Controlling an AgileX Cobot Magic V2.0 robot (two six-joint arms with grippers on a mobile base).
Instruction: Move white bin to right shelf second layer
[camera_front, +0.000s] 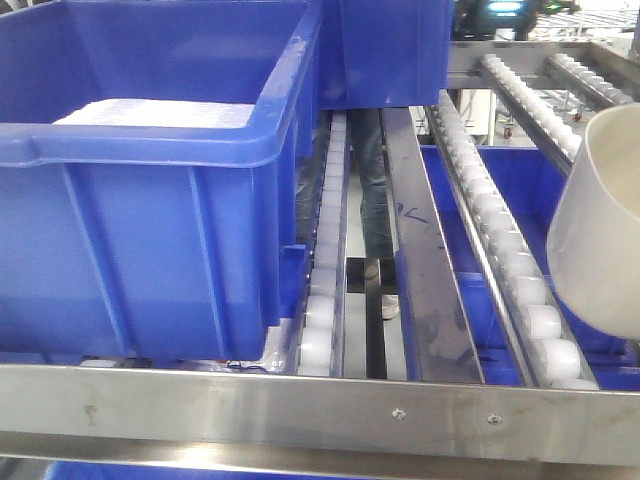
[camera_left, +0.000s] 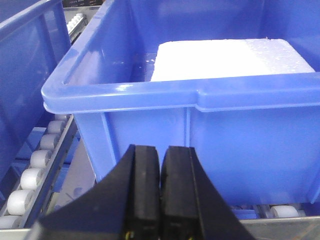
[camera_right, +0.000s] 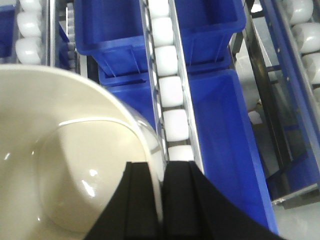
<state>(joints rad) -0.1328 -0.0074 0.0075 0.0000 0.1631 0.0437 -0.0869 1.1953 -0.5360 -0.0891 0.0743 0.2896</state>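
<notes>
Above the rollers (camera_right: 170, 90), right gripper (camera_right: 161, 200) pinches white bin (camera_right: 65, 160) rim

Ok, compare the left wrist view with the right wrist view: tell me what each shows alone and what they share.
Only the left wrist view shows the left gripper, its fingers pressed together on nothing, facing a blue crate that holds a white foam block. Only the right wrist view shows the right gripper clamped over the rim of the white bin, whose inside looks empty, with blue bins on a lower level beneath. Both show rows of whitish rollers between steel rails.
</notes>
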